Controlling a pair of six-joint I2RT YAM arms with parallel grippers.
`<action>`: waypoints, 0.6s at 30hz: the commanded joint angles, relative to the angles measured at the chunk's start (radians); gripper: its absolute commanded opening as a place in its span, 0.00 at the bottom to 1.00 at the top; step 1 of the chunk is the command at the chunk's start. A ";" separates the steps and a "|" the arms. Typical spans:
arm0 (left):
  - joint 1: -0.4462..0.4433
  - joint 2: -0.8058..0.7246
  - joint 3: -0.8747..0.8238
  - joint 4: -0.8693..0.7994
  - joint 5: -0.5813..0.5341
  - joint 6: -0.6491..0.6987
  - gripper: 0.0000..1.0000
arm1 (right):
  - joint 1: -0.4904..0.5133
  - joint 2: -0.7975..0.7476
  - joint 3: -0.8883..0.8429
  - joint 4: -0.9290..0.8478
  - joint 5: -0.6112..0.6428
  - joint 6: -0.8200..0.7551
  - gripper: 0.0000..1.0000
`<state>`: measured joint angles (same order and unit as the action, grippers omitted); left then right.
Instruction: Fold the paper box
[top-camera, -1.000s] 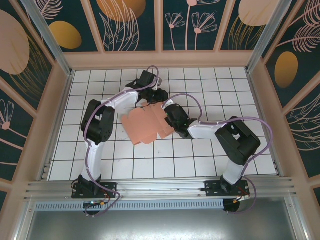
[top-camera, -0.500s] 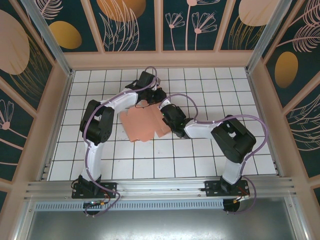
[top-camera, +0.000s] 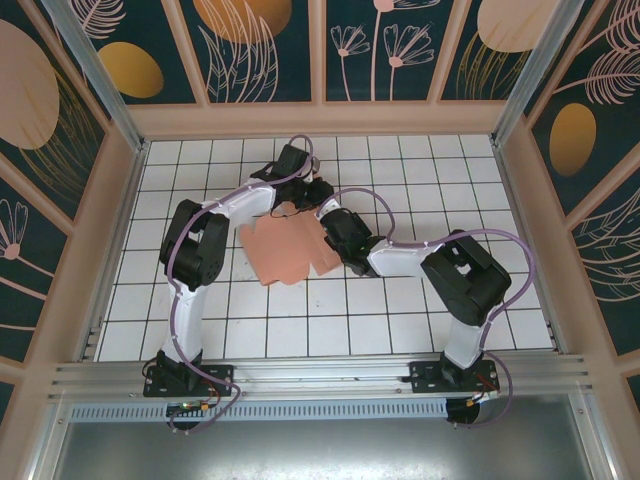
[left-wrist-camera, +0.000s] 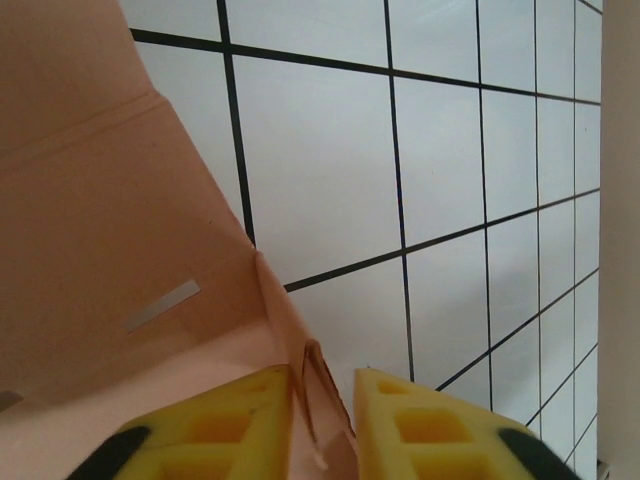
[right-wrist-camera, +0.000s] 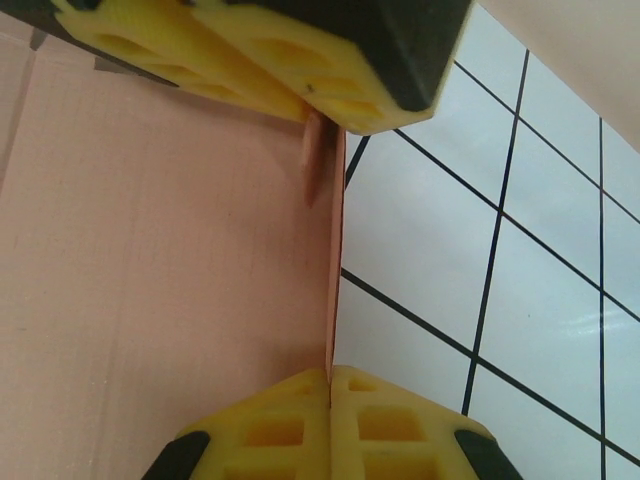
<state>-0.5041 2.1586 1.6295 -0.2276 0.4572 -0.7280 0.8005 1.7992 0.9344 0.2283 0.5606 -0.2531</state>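
Observation:
The paper box (top-camera: 285, 250) is a flat salmon-pink die-cut blank lying on the tiled floor between the arms. My left gripper (top-camera: 300, 196) is at its far edge. In the left wrist view the left gripper (left-wrist-camera: 325, 388) is part open around a raised folded flap of the box (left-wrist-camera: 110, 250). My right gripper (top-camera: 330, 228) holds the blank's right edge. In the right wrist view the right gripper (right-wrist-camera: 330, 373) is shut on the thin upright edge of the box (right-wrist-camera: 160, 260). The left gripper's yellow fingers (right-wrist-camera: 260, 60) show at the top there, close to the same edge.
White tiled floor (top-camera: 400, 310) with black grid lines spreads around the blank. Wooden walls (top-camera: 320, 118) with patterned panels enclose it at the back and both sides. A metal rail (top-camera: 320, 375) runs along the near edge by the arm bases.
The blank has slid a little left and back with both grippers on it. The right gripper moved up-left with it; in the last half second almost nothing moved.

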 joint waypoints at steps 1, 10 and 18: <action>-0.005 -0.046 -0.006 0.025 0.036 -0.008 0.15 | 0.009 0.012 0.027 0.015 0.011 0.003 0.00; -0.005 -0.093 -0.024 0.020 0.009 0.013 0.50 | -0.006 -0.008 0.009 0.007 -0.006 0.024 0.00; 0.009 -0.254 -0.102 0.022 -0.156 0.100 0.75 | -0.068 -0.091 -0.051 -0.009 -0.142 0.071 0.00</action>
<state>-0.5030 1.9858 1.5688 -0.2226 0.3901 -0.6727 0.7532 1.7668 0.9047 0.2272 0.4759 -0.2184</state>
